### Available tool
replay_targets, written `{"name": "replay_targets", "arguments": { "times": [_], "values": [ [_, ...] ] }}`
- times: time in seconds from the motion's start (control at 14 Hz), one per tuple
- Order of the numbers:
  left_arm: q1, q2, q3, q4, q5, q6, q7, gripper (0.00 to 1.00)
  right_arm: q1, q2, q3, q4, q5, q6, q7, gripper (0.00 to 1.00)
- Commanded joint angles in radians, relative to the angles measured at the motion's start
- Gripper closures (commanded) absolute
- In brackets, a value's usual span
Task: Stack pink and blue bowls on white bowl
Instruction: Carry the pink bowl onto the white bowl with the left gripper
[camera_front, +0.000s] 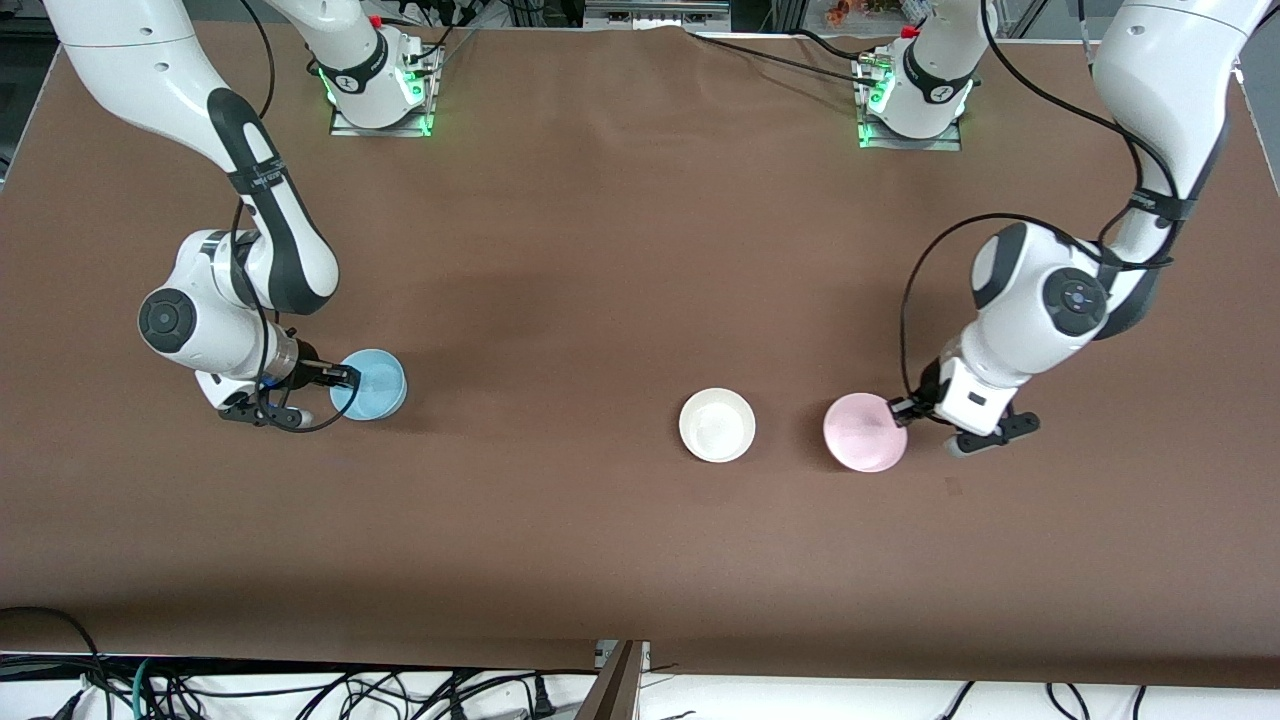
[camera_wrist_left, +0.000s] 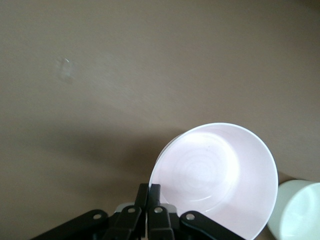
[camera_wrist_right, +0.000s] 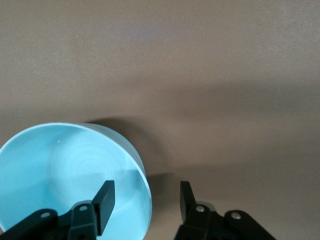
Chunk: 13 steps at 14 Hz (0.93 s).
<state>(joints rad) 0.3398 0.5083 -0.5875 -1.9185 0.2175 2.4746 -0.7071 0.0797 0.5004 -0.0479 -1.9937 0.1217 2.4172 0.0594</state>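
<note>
The pale pink bowl (camera_front: 865, 432) is toward the left arm's end of the table, tilted, with its hollow showing in the left wrist view (camera_wrist_left: 215, 175). My left gripper (camera_front: 903, 408) (camera_wrist_left: 153, 192) is shut on its rim. The white bowl (camera_front: 717, 425) stands upright on the table beside the pink bowl; its edge shows in the left wrist view (camera_wrist_left: 300, 212). The sky blue bowl (camera_front: 369, 384) (camera_wrist_right: 65, 175) sits toward the right arm's end. My right gripper (camera_front: 345, 378) (camera_wrist_right: 145, 200) is open and straddles its rim, one finger inside the bowl and one outside.
The brown table cover (camera_front: 600, 280) is bare between the blue bowl and the white bowl. The two arm bases (camera_front: 380, 90) (camera_front: 910, 100) stand along the table's edge farthest from the front camera. Cables lie below the table's near edge (camera_front: 300, 690).
</note>
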Motion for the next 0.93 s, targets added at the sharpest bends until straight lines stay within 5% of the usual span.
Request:
{"name": "replay_targets", "arguments": {
  "times": [0.0,0.36,0.86],
  "values": [
    [-0.074,-0.024,0.003,-0.005,0.019,-0.009,-0.138,1.00,-0.001,-0.011,0.007,-0.007,0.021,-0.004,-0.001,0.64],
    [-0.185,-0.022,0.008,0.004,0.020,-0.002,-0.294,1.00,-0.001,-0.013,0.008,-0.007,0.019,-0.006,-0.010,1.00],
    [-0.266,0.022,0.009,0.041,0.149,0.014,-0.504,1.00,0.000,-0.020,0.010,0.044,0.019,-0.095,-0.015,1.00]
  ]
}}
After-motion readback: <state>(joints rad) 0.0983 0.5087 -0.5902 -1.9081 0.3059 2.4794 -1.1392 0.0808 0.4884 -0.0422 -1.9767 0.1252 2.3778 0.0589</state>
